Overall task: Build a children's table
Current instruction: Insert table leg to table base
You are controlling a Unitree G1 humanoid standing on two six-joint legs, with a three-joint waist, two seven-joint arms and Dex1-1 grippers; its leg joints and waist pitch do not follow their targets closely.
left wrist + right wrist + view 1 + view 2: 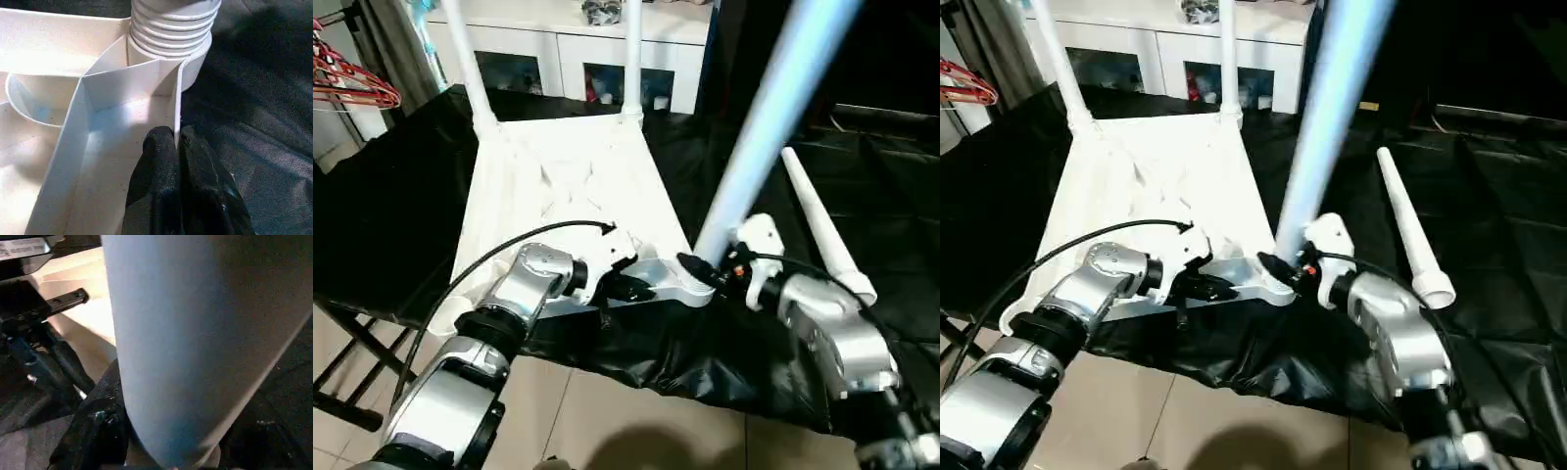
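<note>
**Third leg at the near corner**

Your right claw point(1285, 266) is grasping a white leg point(773, 117) at the tabletop's point(573, 186) near socket. Your left claw point(177, 147) is pinching the tabletop's thin rim, clenched. The tabletop is lying upside down on the black-covered desk point(391, 215).

White table top point(558, 186), black cloth point(401, 215), red hangers point(352, 83).

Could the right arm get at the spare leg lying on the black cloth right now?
Probably not yet: the right gripper is shut on the third leg at the corner socket. The spare leg lies uncovered beside that forearm.
</note>
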